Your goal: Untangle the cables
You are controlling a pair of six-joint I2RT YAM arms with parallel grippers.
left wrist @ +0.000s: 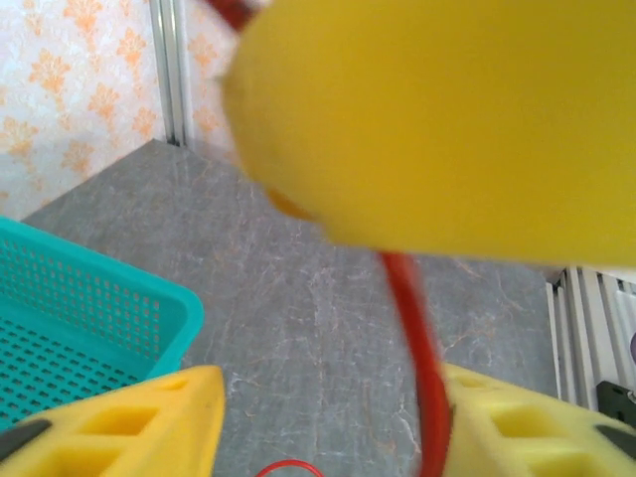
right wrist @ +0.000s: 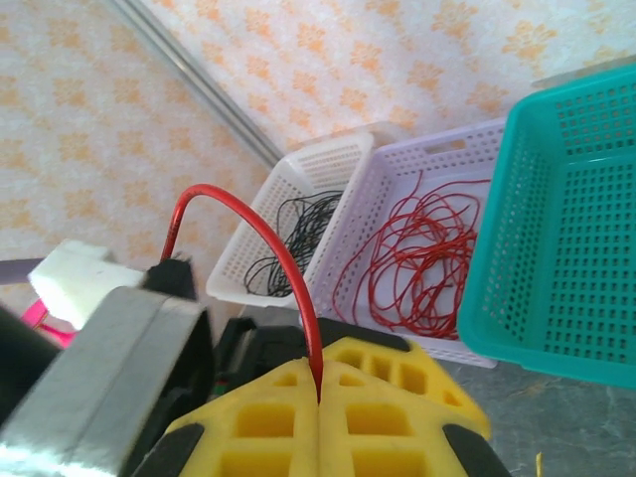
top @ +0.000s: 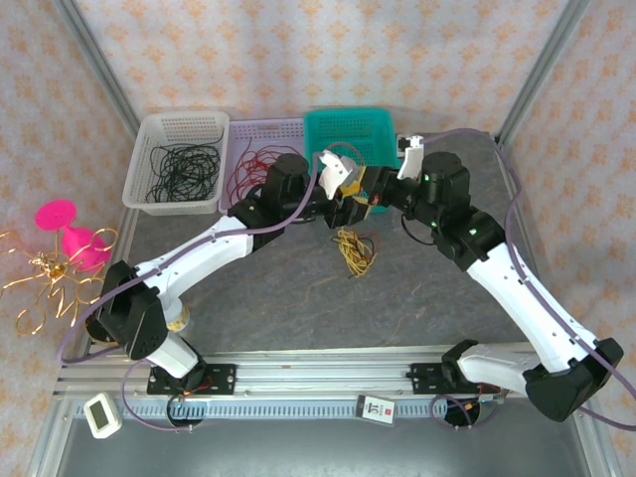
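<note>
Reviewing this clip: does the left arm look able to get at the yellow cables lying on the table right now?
Probably yes. The yellow cables lie uncovered on the table, close by the left gripper, though a red cable runs between its fingers, pinched by the right gripper.

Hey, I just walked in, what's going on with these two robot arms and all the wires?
The two arms meet over the middle of the table to separate tangled cables. The right arm's fingers are shut on a red cable that arches up from them. The left arm's fingers stand apart, the red cable running beside one of them. A yellow cable bundle sits right beneath. Behind, a white basket holds black wires and a lilac basket holds red wires.
</note>
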